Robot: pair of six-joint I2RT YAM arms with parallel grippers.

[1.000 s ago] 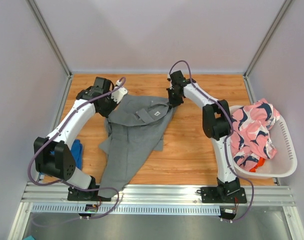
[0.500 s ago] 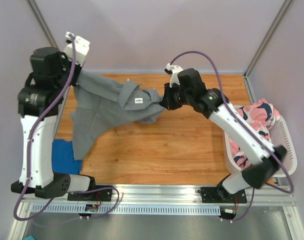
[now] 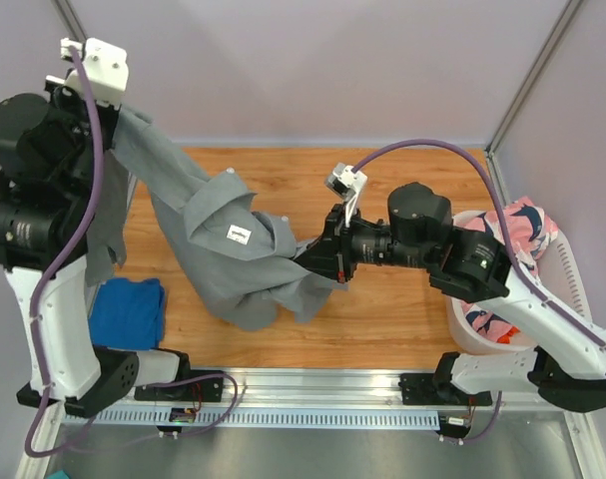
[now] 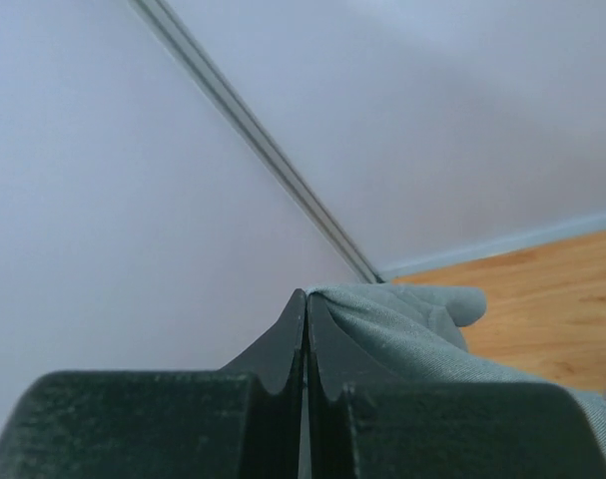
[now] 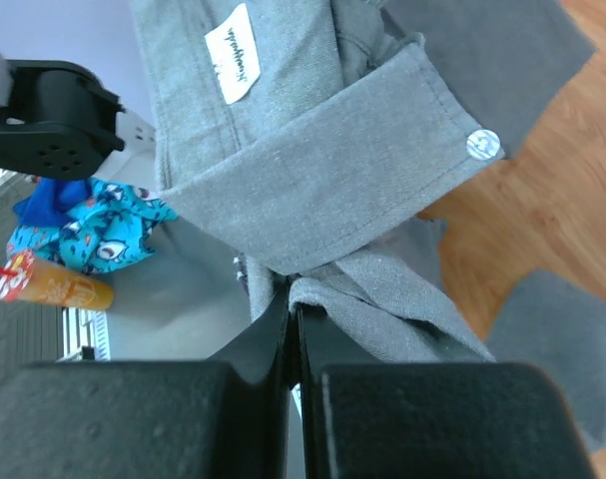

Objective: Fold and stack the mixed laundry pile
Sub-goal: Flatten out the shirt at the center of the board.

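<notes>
A long grey garment (image 3: pixel 223 249) with a white label hangs in the air, stretched between both grippers above the wooden table (image 3: pixel 402 309). My left gripper (image 3: pixel 118 115) is raised high at the far left and is shut on one edge of the cloth (image 4: pixel 412 319), its jaws (image 4: pixel 305 299) pressed together on it. Over the table's middle, my right gripper (image 3: pixel 317 257) is shut on a bunched fold (image 5: pixel 312 170), its tips (image 5: pixel 291 294) pinching just under a buttoned band. A bright blue garment (image 3: pixel 128 311) lies at the near left. The pink patterned garment (image 3: pixel 512 239) sits in the basket.
The white slotted basket (image 3: pixel 564 261) stands at the right edge, mostly behind my right arm. Grey walls with metal posts (image 3: pixel 537 75) close in the table on three sides. A metal rail (image 3: pixel 312 384) runs along the near edge.
The grey garment has been lifted off the table. My left arm has risen high at the left and my right arm has swung toward the near middle, both keeping hold of it.
</notes>
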